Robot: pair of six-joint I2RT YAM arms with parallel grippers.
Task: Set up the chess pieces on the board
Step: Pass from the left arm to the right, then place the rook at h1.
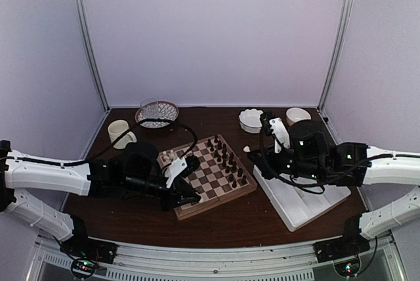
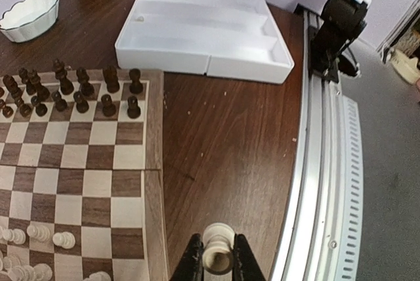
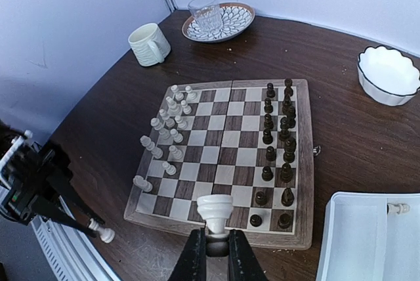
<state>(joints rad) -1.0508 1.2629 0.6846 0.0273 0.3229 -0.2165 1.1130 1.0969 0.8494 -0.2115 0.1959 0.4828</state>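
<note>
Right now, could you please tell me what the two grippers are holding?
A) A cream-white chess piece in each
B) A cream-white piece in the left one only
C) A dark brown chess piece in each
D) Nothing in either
A: in the left wrist view the left gripper is shut on a cream-white piece, and in the right wrist view the right gripper is shut on a second cream-white piece.

Both arms are reached inward. The left gripper (image 2: 216, 261) is closed on a piece (image 2: 217, 244); the right gripper (image 3: 216, 252) is closed on another piece (image 3: 215, 210).
</note>
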